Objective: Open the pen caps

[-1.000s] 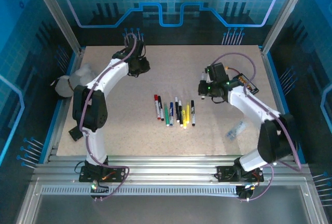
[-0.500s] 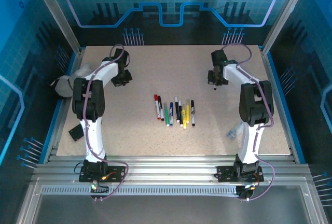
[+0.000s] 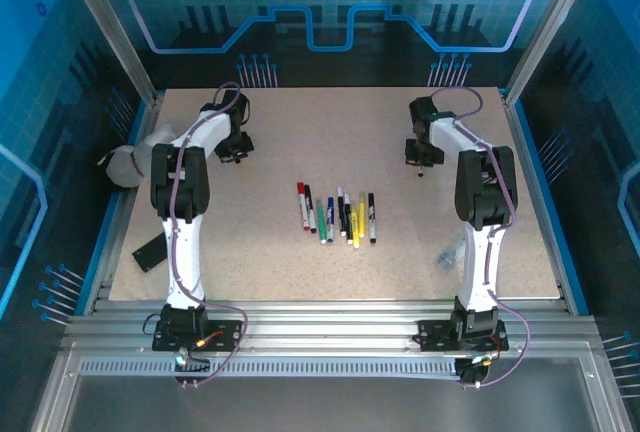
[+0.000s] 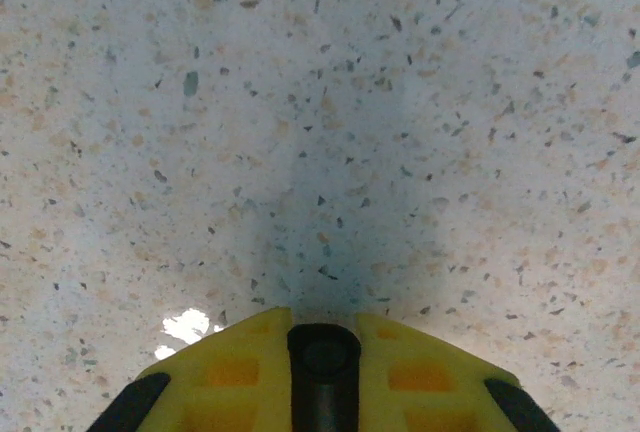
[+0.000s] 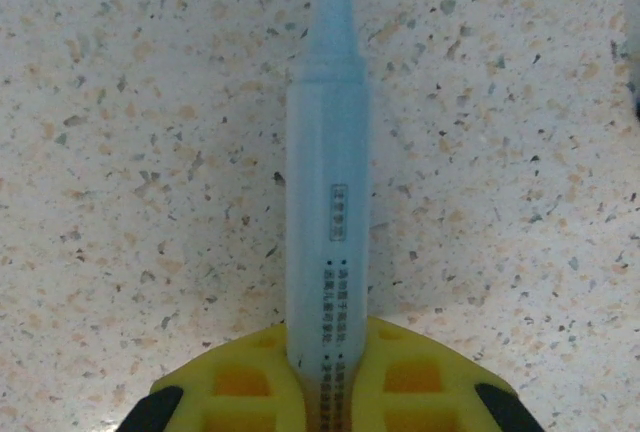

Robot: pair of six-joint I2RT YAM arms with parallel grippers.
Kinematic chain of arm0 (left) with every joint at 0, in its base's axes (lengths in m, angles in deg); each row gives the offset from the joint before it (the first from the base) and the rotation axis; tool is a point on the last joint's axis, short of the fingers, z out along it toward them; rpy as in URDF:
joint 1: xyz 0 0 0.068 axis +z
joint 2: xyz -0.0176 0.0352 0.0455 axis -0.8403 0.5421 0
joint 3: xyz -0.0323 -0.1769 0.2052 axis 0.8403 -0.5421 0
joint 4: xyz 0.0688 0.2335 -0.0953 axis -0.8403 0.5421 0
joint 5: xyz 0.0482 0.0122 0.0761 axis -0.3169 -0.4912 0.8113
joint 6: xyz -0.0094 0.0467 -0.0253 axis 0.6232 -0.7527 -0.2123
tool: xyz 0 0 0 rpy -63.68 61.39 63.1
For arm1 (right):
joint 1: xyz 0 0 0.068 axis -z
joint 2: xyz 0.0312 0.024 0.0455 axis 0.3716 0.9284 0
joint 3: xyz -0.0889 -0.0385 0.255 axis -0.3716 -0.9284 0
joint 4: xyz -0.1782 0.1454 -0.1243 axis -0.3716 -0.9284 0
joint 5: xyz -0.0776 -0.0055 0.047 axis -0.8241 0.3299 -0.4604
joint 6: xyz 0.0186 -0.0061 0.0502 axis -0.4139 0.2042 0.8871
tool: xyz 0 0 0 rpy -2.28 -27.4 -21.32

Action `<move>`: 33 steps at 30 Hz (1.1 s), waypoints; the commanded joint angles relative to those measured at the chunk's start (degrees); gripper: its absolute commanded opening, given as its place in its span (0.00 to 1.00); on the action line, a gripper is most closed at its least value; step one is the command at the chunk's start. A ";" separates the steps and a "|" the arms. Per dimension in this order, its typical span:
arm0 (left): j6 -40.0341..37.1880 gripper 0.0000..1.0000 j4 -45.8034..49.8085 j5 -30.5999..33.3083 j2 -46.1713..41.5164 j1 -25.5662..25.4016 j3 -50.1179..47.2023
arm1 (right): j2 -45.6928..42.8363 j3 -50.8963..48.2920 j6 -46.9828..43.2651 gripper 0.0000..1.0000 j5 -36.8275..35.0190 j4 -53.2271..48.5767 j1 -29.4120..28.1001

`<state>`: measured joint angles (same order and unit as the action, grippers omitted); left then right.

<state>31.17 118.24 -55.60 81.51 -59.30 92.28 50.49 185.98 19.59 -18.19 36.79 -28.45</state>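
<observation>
Speckled beige table (image 4: 320, 102), pale pen body (image 5: 328, 202), black cap (image 4: 323, 354), yellow claw pads (image 4: 235, 372).

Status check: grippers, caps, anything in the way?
Left gripper shut on black cap. Right gripper shut on uncapped pen. Other pens in row mid-table. Nothing in the way.

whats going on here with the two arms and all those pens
The two arms are taking caps off marker pens. The right claw is shut on a pale pen whose dark tip is bare, over the far right of the table. The left claw grips a small dark round piece, apparently that pen's cap, over the far left. The other pens lie in a row mid-table, apart from both arms, and look capped.
</observation>
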 commanded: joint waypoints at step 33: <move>2.96 0.44 -5.48 -7.39 -24.11 -4.68 -15.65 | -26.41 -13.15 2.60 0.45 13.28 3.23 -2.66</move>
<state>31.96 116.06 -61.07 63.69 -60.79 81.37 28.91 176.60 20.84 -8.29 37.80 -27.99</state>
